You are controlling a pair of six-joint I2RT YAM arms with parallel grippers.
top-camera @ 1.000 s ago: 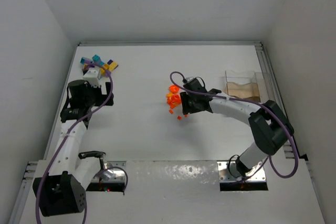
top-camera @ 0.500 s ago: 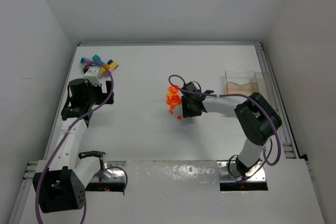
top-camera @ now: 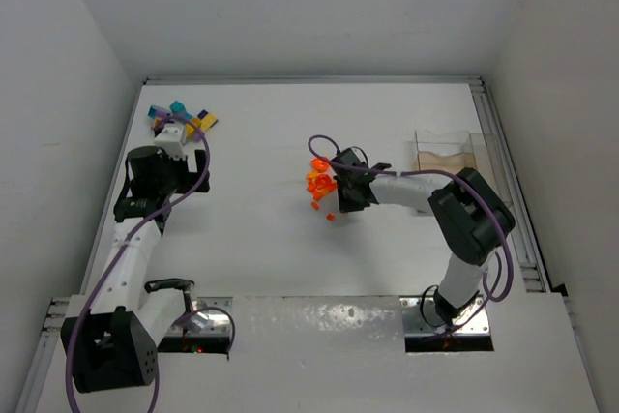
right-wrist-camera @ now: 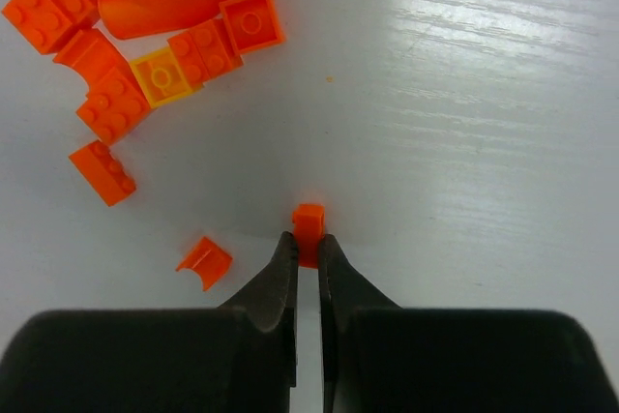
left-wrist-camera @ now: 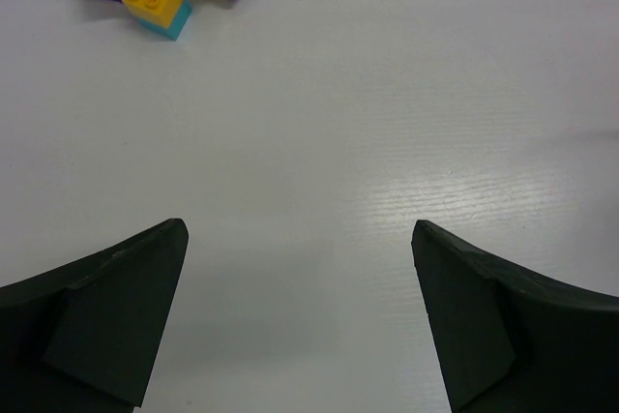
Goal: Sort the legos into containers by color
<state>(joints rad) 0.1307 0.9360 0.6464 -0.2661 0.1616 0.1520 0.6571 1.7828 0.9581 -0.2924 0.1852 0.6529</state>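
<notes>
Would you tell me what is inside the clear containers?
Only a brownish bottom shows in the containers; nothing else is visible inside, though the view is small.

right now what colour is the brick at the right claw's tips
Orange. The brick shows best in the right wrist view.

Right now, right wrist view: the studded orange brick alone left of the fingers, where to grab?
Pinch the lone orange brick across its long sides, from straight above, jaws turned to its diagonal: it lies on its side, studs to the upper right, both long sides clear.
</notes>
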